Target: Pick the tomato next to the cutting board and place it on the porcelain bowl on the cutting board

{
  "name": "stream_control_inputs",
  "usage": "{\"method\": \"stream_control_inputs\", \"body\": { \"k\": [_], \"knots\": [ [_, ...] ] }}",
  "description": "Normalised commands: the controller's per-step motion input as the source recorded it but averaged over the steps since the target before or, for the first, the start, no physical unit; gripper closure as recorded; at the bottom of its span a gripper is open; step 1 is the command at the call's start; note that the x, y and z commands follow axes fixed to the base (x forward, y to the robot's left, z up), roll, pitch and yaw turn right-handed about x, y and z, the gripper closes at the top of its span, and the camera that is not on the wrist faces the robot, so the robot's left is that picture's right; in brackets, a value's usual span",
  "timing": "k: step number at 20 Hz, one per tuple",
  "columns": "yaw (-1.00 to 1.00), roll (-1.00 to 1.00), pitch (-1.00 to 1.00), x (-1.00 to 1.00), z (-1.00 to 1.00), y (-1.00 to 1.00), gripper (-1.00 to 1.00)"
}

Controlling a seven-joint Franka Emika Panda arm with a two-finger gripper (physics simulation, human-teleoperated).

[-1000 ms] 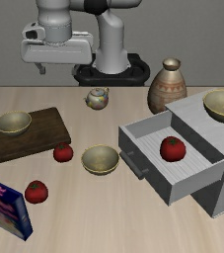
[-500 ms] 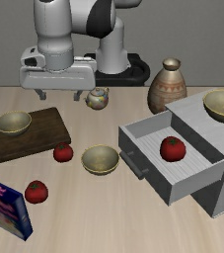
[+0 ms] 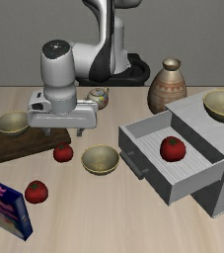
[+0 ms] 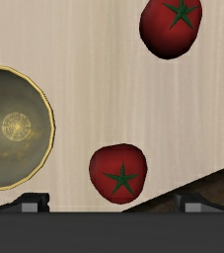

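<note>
One tomato (image 4: 120,175) seemingly clear of board (image 4: 217,188).

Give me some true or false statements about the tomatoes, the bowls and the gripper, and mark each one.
1. A drawer tomato lies in the open drawer. True.
2. The gripper is shut on a tomato. False: it is open, above the board-side tomato.
3. The porcelain bowl on the cutting board holds a tomato. False: it is empty.
4. A cabinet bowl stands on the cabinet. True.
</note>
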Motion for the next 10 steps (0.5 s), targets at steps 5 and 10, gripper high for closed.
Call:
{"method": "stream_control_inputs", "body": {
  "k": [5,10],
  "knots": [
    [0.00,0.00,0.00,0.00,-0.80,-0.20,-1.00],
    [0.00,0.00,0.00,0.00,-0.60,0.20,1.00]
  ]
}}
